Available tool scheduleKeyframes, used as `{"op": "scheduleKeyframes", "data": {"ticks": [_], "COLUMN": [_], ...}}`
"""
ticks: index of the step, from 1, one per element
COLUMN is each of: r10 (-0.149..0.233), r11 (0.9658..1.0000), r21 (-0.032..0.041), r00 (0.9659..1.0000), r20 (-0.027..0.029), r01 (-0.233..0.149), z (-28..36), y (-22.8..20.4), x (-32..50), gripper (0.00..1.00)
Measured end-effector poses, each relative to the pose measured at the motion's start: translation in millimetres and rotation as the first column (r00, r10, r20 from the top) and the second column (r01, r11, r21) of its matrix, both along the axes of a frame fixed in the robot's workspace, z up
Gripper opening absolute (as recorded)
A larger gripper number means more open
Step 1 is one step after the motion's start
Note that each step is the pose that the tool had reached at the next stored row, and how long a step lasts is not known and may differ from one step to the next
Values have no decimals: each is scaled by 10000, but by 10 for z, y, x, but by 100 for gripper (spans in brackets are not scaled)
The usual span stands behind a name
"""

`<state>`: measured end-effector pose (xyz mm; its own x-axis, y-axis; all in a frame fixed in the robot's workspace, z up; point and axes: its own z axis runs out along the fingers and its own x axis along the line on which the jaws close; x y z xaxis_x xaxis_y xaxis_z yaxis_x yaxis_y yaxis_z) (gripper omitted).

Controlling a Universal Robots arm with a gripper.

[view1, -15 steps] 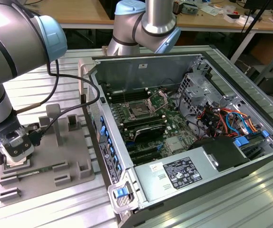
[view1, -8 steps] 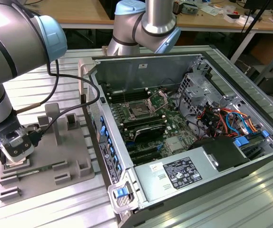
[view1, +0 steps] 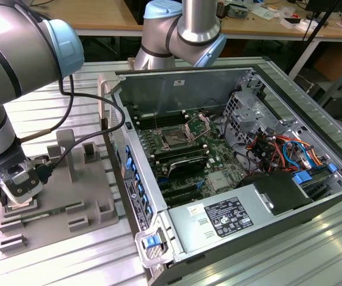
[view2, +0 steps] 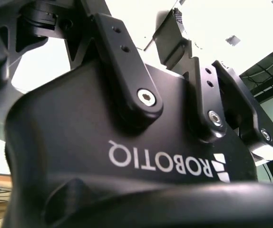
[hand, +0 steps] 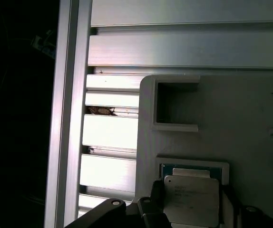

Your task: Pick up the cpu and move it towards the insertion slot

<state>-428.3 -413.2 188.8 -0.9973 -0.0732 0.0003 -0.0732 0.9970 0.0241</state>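
**Gripper low over the cpu**

The gripper sits at the lower left of the exterior view, down on the grey holder, to take the cpu. The cpu lies in its pocket, bottom centre of the first wrist view. Whether the gripper is clamped on it cannot be told. The insertion slot is well apart, mid-frame inside the open case.
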Motion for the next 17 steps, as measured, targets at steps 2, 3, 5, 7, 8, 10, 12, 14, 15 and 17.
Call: {"op": "scheduleKeyframes", "data": {"ticks": [2,3,5,7,8,10,12,14,15,17], "r10": [-1,-2,0,0,0,0,-1,0,0,0], "r11": [10000,10000,10000,10000,10000,10000,9999,9999,9999,9999], "r21": [8,19,52,75,83,99,128,140,144,148], "r00": [10000,10000,10000,10000,10000,10000,10000,10000,10000,10000], "r20": [-2,-4,-4,-4,-4,-4,-4,-4,-4,-3], "r01": [1,2,0,0,0,0,1,0,0,0], "z": [20,32,47,62,69,87,111,127,140,158], "y": [0,1,0,0,0,0,0,0,0,0], "x": [-1,-2,-1,-1,-1,-1,-1,-1,-1,0], "gripper": [55,55,55,55,55,55,55,55,55,55]}}
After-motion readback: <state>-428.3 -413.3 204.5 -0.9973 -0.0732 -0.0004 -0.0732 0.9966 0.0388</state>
